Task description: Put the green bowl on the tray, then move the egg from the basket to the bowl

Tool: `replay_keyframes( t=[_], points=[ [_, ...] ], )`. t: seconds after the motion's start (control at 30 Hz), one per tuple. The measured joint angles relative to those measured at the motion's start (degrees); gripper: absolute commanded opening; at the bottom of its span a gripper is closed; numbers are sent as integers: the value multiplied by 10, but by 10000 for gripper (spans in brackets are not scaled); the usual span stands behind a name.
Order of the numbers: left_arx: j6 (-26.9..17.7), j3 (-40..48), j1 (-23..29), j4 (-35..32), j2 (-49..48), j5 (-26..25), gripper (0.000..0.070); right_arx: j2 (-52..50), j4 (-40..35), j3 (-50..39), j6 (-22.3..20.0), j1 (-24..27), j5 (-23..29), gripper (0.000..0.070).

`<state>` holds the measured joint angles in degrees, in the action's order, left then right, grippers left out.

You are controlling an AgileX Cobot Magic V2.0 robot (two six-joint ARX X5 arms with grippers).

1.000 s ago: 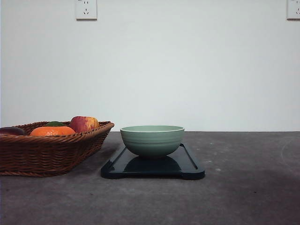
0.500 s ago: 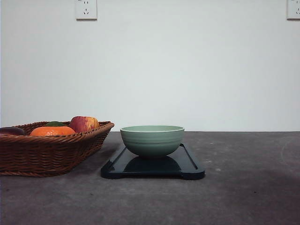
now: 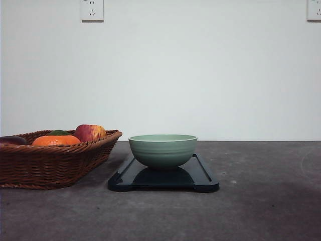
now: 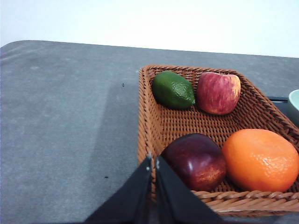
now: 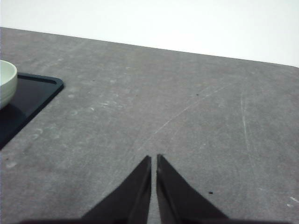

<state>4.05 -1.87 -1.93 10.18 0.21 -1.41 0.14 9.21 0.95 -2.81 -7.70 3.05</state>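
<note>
The green bowl (image 3: pixel 163 149) stands upright on the dark tray (image 3: pixel 203 175) at the table's middle. Its inside is hidden in the front view. Left of the tray sits the wicker basket (image 3: pixel 50 163). The egg is out of view. In the left wrist view my left gripper (image 4: pixel 153 158) is shut with nothing in it, its tips over the basket (image 4: pixel 187 123) rim beside a dark red fruit (image 4: pixel 196 161). The right wrist view has my right gripper (image 5: pixel 154 158) shut and empty over bare table, well apart from the tray (image 5: pixel 32 93) and the bowl (image 5: pixel 5 84).
The basket holds a green lime (image 4: pixel 173 89), a red-yellow apple (image 4: pixel 218 92), an orange fruit (image 4: pixel 260 159) and the dark red fruit. A white wall (image 3: pixel 200 75) stands behind the table. Open grey tabletop (image 3: pixel 271 201) lies right of the tray.
</note>
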Motion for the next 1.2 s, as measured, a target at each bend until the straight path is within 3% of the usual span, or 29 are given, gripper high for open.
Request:
replay_keyframes(
  t=[1.2],
  points=[
    [0,0,0,0,0,0,0,0,0,0,0,0,0,12]
  ],
)
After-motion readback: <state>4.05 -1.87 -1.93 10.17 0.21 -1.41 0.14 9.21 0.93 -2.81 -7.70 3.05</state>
